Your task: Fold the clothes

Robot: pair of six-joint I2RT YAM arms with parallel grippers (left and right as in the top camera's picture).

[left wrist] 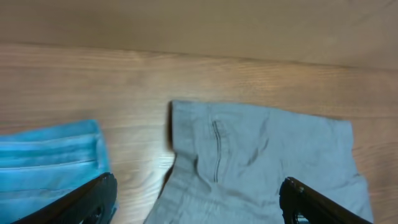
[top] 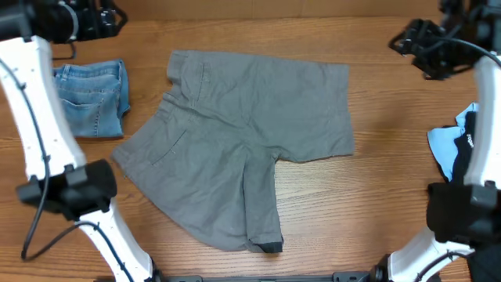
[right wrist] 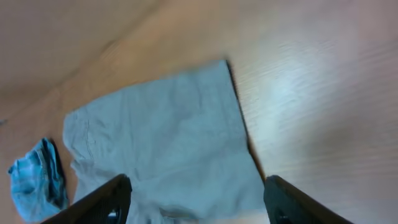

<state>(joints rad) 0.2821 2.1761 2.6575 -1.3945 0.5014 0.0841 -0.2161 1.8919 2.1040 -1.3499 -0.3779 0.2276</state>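
2 grippers hover clear of the cloth: left gripper (left wrist: 198, 182) has its fingers spread wide with nothing between them, and right gripper (right wrist: 198, 180) is the same. Grey shorts (top: 235, 133) lie spread flat mid-table (top: 376, 196), 1 leg pointing right, 1 toward the near edge. Denim shorts (top: 92, 98) sit just beside them, on the left arm's side.

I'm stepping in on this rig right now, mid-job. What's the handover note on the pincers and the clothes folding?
Left pincer: open, empty, off the cloth.
Right pincer: open, empty, off the cloth.
Grey shorts: spread flat in the middle, legs splayed apart.
Done: shorts laid out.
Left: every fold; none is visible yet.
Blue denim shorts lie to the left and are not part of the job.
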